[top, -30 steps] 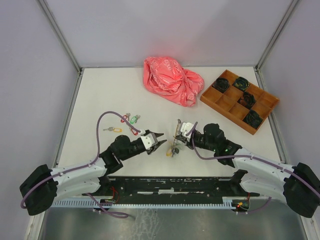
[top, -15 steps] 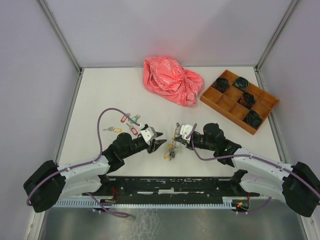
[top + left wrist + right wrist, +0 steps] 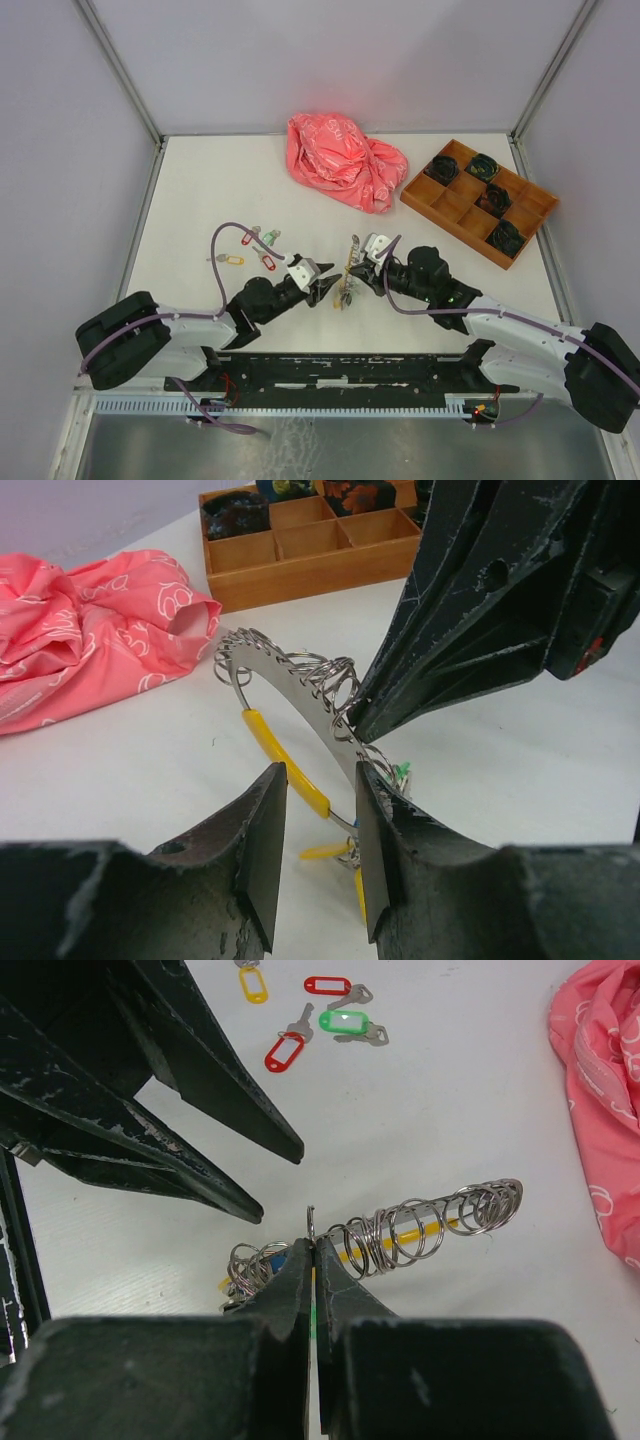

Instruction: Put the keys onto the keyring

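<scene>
Right jaws clench the keyring (image 3: 284,759), left jaws gape just short of it holding nothing; next they'd likely close on the keyring too.

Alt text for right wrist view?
The right gripper has its jaws shut on the keyring, small loops strung along it. The left gripper, jaws open, sits upper left; keys with red, green and yellow tags lie beyond, pink cloth at right.
</scene>
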`<state>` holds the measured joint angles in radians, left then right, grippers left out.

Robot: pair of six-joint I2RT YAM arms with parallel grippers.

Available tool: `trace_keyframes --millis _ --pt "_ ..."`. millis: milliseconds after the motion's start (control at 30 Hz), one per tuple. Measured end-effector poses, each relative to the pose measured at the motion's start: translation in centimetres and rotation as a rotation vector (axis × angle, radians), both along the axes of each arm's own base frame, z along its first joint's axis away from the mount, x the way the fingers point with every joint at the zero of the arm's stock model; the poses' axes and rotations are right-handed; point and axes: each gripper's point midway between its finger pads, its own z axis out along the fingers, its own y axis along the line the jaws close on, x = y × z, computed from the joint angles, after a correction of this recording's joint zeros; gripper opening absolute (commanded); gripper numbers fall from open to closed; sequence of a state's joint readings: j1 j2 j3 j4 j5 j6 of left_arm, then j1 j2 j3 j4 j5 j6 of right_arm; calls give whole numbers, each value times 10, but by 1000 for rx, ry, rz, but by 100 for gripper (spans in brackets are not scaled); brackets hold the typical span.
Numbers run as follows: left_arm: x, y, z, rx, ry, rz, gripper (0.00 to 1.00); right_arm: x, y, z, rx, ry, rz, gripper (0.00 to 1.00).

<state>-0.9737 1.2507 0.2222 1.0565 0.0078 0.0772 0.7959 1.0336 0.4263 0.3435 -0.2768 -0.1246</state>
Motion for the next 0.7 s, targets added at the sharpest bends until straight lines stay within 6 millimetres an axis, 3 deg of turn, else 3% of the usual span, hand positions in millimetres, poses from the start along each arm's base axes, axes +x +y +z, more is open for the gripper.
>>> trace_keyframes --millis 167,567,700 --pt "7 -2 1 -7 -29 37 31 -1 1 0 9 15 -14 1" --pt "7 -12 9 -16 -81 24 31 -1 3 3 25 17 -26 1" --pt "10 -14 10 -20 -85 29 26 -2 4 3 28 20 -25 1"
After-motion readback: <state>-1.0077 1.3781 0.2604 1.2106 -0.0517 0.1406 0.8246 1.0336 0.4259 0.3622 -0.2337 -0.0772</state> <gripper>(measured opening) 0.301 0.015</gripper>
